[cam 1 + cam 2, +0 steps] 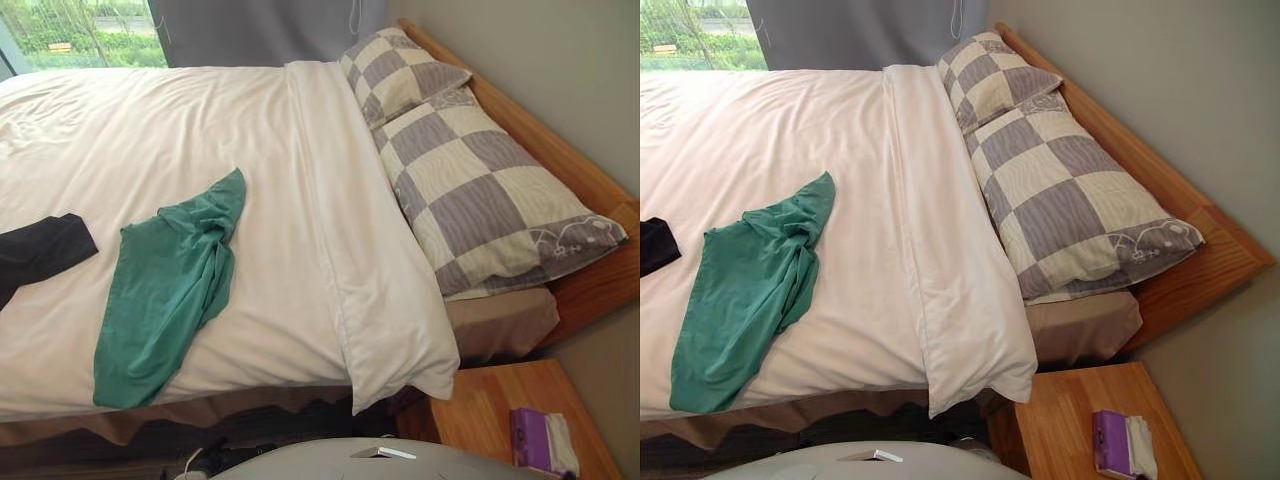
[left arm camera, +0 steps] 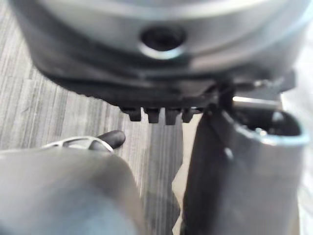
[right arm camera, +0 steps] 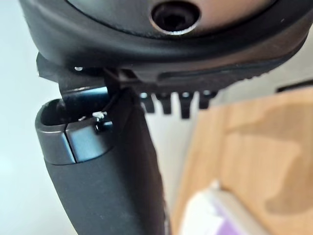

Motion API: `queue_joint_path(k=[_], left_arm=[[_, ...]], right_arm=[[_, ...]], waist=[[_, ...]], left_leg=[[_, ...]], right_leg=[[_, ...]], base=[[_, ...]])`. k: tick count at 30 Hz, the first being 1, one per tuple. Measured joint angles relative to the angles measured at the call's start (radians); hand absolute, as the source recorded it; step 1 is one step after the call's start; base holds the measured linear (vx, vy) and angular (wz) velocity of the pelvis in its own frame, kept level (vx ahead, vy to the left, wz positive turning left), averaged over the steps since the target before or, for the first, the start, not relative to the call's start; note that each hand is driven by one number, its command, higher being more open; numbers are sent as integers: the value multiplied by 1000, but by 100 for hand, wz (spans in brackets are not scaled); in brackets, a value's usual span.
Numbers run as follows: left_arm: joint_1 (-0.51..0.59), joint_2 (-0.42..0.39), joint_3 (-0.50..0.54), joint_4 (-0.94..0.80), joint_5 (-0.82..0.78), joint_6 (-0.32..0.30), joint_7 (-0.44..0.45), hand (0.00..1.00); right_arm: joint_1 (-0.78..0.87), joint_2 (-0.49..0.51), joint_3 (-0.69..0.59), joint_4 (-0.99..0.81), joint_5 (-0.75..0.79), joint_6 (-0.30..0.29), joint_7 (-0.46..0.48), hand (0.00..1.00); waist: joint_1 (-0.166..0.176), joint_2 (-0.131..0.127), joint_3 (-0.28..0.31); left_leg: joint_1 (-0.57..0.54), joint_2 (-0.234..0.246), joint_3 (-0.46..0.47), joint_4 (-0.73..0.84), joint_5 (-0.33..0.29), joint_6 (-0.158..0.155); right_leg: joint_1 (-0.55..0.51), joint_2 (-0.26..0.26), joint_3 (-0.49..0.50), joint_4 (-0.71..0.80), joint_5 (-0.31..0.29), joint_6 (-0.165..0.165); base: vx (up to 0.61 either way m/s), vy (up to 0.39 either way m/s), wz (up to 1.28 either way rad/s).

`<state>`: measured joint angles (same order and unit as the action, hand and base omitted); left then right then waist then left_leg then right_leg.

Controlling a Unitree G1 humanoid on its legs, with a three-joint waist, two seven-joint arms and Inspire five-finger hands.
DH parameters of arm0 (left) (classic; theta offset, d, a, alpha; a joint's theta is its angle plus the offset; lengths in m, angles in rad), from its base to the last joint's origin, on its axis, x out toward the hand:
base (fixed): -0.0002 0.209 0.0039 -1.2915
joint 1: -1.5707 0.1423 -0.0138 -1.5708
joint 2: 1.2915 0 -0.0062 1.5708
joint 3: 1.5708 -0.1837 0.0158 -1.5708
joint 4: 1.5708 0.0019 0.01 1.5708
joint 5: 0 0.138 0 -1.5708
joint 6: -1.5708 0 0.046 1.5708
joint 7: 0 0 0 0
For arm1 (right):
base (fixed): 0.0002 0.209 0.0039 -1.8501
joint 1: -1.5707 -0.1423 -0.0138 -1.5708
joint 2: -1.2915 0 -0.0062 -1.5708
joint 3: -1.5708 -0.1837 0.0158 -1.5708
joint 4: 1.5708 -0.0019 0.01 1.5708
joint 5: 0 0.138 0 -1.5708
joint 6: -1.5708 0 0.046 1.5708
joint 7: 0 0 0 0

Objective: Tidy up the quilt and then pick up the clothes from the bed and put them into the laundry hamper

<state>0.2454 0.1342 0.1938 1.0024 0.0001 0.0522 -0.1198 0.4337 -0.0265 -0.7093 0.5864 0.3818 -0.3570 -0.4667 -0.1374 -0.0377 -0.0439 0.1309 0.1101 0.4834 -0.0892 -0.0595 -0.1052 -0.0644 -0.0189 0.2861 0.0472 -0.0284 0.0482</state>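
Two garments lay on the white quilt [image 1: 200, 130]: a green garment [image 1: 165, 290], crumpled and reaching down to the bed's near edge, and a black garment [image 1: 40, 250] close on its left, not touching it. The quilt was spread flat over the bed, its top edge turned back in a smooth band along two checked pillows [image 1: 480, 190], which rested against the wooden headboard [image 1: 560, 150]. A wooden bench [image 1: 500, 410] stood by the bed's near corner with a purple tissue pack [image 1: 540, 440] on it. The left hand [image 2: 234, 176] hung over grey striped floor [image 2: 49, 107], fingers relaxed and holding nothing. The right hand [image 3: 112, 181] hung above the bench and tissue pack, likewise loose and empty.
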Motion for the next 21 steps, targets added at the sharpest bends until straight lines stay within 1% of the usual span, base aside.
queue_joint_path(k=[1,2,4,5,6,7,8,9,10,11,12,14,16,17,19,20,21], left_arm=[[0,0,4,0,0,8,-6,100],[0,-2,10,0,0,15,-10,100],[2,-7,12,0,-9,21,-14,100],[4,-8,12,-1,-11,20,-13,100],[12,-7,12,-1,-34,19,-13,100],[18,-4,11,-5,-46,17,-12,100],[19,-2,11,-7,-48,16,-11,100],[21,4,10,-10,-60,13,-7,100],[25,8,9,-10,-77,13,-2,100],[26,8,9,-10,-79,13,1,100],[28,8,6,-10,-86,11,10,100],[31,7,-5,-9,-87,11,24,100],[31,6,-21,-9,-87,11,30,100],[31,3,-30,-10,-87,11,34,100],[29,-3,-48,-12,-87,11,44,100],[29,-8,-64,-12,-87,13,48,100],[27,-10,-72,-13,-87,14,49,100]], right_arm=[[-9,-17,-20,-103,37,-4,51,0],[-12,-23,-25,-167,58,-6,86,0],[-16,-61,-19,-420,138,-7,280,0],[-19,-72,-13,-481,159,-7,331,0],[-37,-96,6,-587,213,-2,439,0],[-59,-107,16,-668,269,1,550,0],[-69,-108,17,-695,306,9,607,0],[-93,-107,23,-731,398,39,723,0],[-114,-104,36,-745,471,76,800,0],[-123,-99,42,-750,509,101,834,0],[-144,-86,62,-754,594,154,885,0],[-147,-59,128,-756,690,228,924,0],[-147,-36,203,-758,746,264,922,0],[-147,-34,260,-759,780,270,914,0],[-150,-34,331,-770,818,267,896,0],[-154,-34,380,-787,830,254,876,0],[-155,-34,407,-795,845,242,868,0]], waist=[[-5,-1,-5],[-6,-2,-6],[-15,-5,-9],[-20,-6,-10],[-30,-8,-11],[-32,-6,-15],[-32,-9,-16],[-32,-16,-14],[-33,-15,-13],[-33,-16,-13],[-35,-14,-13],[-37,-7,-10],[-35,3,-9],[-32,11,-7],[-26,22,-7],[-16,41,5],[-7,42,9]], left_leg=[[1,-2,2,0,-2,4],[1,-3,3,0,-4,5],[0,-3,8,0,-8,5],[0,-3,9,0,-9,4],[0,-1,10,0,-9,4],[0,2,13,0,-8,3],[0,4,13,0,-8,3],[0,6,12,0,-8,2],[0,6,12,1,-8,2],[0,6,11,1,-8,2],[0,5,7,1,-8,2],[-2,3,-7,0,-8,3],[-5,1,-22,0,-6,5],[-10,0,-35,0,-4,8],[-22,-3,-60,0,1,13],[-28,-3,-74,0,3,14],[-31,-4,-79,0,5,15]], right_leg=[[1,-2,0,-1,-1,0],[1,-3,0,-2,0,1],[-2,-4,4,-4,6,11],[-3,-3,5,-4,7,12],[-4,0,6,-4,8,14],[-6,4,8,-3,9,15],[-6,5,9,-3,9,16],[-6,7,9,-3,10,16],[-6,8,9,-3,10,16],[-6,8,8,-2,10,17],[-5,6,4,1,10,17],[-3,2,-7,5,11,18],[-1,-2,-15,6,11,18],[1,-6,-28,6,11,18],[3,-13,-54,7,11,18],[2,-16,-66,13,10,19],[-2,-17,-69,21,7,20]], base=[[39,-1,-4],[44,-7,-6],[46,-21,-7],[41,-31,-5],[39,-40,-6],[27,-36,-6],[28,-48,-3],[24,-57,0],[21,-55,1],[11,-47,3],[-4,-29,8],[-18,-25,14],[-49,-32,19],[-57,-34,32],[-57,-35,41],[-57,-30,34],[-74,-24,34]])
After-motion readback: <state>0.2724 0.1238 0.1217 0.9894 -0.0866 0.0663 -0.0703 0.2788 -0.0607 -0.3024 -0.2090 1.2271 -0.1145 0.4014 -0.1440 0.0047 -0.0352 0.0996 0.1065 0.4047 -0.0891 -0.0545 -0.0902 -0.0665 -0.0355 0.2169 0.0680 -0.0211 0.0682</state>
